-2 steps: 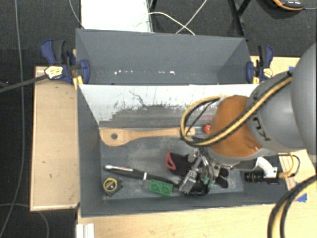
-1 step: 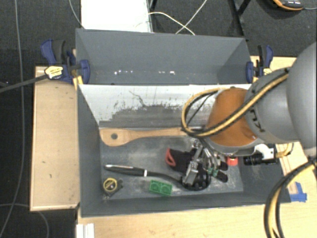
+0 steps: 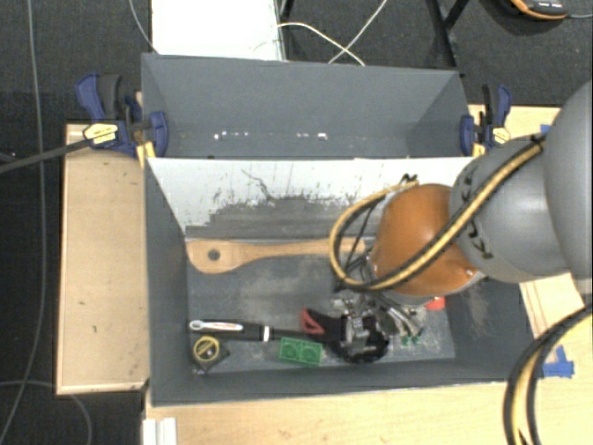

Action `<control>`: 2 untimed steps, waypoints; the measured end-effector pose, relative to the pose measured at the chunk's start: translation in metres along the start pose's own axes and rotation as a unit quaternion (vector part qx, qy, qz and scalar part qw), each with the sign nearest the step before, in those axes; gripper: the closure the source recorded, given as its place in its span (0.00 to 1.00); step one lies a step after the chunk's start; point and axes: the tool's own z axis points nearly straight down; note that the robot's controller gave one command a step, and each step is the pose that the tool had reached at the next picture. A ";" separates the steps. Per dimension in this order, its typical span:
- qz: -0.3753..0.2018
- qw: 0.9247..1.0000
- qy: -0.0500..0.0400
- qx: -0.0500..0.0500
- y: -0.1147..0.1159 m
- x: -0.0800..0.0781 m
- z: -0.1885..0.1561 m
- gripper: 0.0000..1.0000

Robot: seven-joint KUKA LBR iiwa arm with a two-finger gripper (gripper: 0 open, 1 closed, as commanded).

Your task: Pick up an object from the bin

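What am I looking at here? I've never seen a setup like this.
A single camera looks down, slightly from the side, into a grey metal bin. The big grey robot arm comes in from the right; the orange cover and the cables are parts of it. Its gripper sits low near the bin's front, next to a green block and a red and black item. Also in the bin are a wooden spoon, a black-handled tool and a small yellow round thing. I can't tell whether the gripper holds anything.
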 end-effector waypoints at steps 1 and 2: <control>0.000 1.000 0.000 0.000 0.000 0.000 0.000 1.00; 0.001 1.000 0.000 0.000 0.000 0.001 -0.023 1.00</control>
